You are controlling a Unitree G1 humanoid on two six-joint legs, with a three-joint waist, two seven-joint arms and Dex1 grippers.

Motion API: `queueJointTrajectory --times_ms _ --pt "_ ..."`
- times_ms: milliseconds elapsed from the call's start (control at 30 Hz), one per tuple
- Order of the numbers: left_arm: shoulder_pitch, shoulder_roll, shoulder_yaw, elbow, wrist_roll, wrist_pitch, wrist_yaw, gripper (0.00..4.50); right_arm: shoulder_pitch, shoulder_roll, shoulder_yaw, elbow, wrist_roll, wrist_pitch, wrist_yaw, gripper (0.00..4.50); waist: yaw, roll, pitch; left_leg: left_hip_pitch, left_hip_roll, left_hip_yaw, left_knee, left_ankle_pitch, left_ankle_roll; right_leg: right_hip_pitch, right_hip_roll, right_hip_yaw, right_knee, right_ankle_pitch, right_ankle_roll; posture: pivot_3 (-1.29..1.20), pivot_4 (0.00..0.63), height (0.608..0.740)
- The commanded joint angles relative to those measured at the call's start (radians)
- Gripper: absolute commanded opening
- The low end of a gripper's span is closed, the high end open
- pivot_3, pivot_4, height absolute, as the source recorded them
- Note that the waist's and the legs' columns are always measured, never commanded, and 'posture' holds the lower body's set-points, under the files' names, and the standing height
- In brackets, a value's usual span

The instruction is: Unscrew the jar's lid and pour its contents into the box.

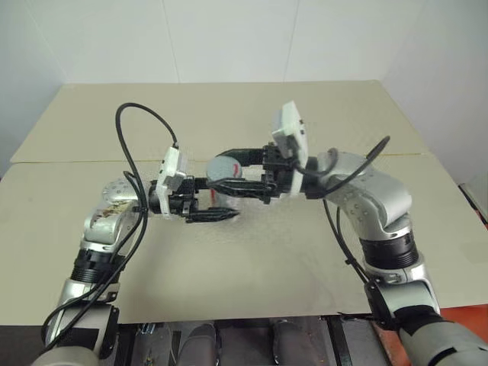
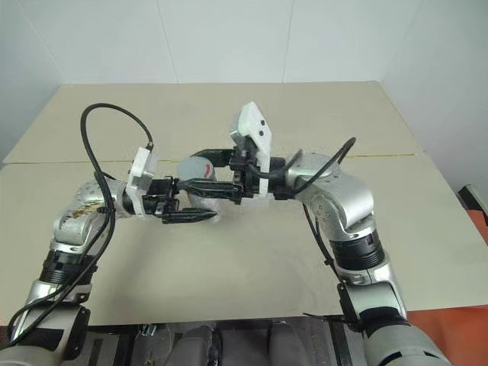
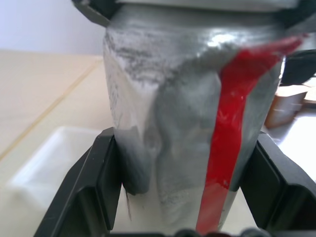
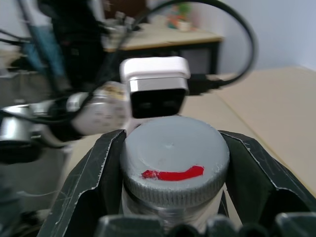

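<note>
Right wrist view: right gripper (image 4: 170,185) clamps lid (image 4: 174,165); table (image 4: 276,108) beyond bare.

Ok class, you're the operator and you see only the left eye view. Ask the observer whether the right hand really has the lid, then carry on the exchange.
Observer: Yes. In the right wrist view, the right hand has a finger against each side of the lid, which is on the jar.
Operator: And the left hand?
Observer: The left wrist view shows the left hand clamped on the jar's body, with the red stripe facing that camera.
Operator: Where's the box?
Observer: In the left wrist view, the box lies on the table, past the jar.
</note>
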Motion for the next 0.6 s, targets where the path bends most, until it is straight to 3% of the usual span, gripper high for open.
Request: queueJointTrajectory --times_ms 33,267,600 --pt "-0.04 0.021 0.022 0.009 -0.068 0.033 -0.079 2.97 -0.02 -0.035 -0.03 0.013 0.073 -0.032 0.152 2.79 0.0 0.0 0.0 0.0 0.0 0.0 0.0 0.0 0.0 0.001 0.0 0.0 -0.001 0.0 0.0 0.0 0.15 0.74" --pt "-0.063 0.012 -0.004 0.019 -0.06 0.028 -0.146 2.97 -0.045 -0.042 0.005 0.056 0.082 -0.043 0.269 2.79 -0.001 0.0 0.0 0.001 0.0 0.0 0.0 0.0 0.0 0.001 0.0 0.0 -0.002 0.0 0.0 0.0 0.15 0.74" --pt "-0.058 0.001 -0.002 0.023 -0.046 0.01 -0.145 2.97 -0.081 -0.003 0.025 0.095 0.064 -0.064 0.289 2.79 0.001 0.0 0.0 0.0 0.001 0.0 0.0 0.0 0.0 0.001 0.0 0.0 -0.002 0.0 0.0 0.0 0.15 0.74"
